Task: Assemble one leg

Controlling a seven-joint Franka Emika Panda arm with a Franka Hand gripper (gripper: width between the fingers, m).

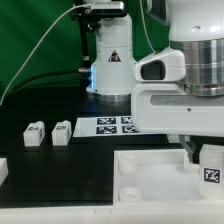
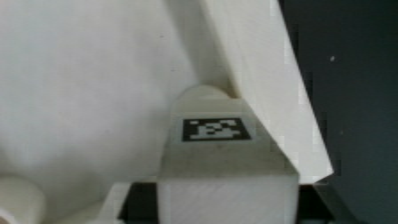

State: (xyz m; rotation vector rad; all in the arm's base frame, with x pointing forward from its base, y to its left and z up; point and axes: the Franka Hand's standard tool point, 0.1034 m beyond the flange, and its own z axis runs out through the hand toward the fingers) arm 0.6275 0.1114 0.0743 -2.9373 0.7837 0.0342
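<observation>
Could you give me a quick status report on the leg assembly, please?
Gripper shut on a leg, over the tray. Two spare legs on the table. Nothing in the way.

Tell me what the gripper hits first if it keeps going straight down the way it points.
Most likely the white tray. The gripper points down over its right side in the exterior view, with a tagged leg between the jaws, so the leg's lower end probably touches first; depth is unclear.

Green backdrop (image 1: 40, 35) behind black table (image 1: 60, 165).
</observation>
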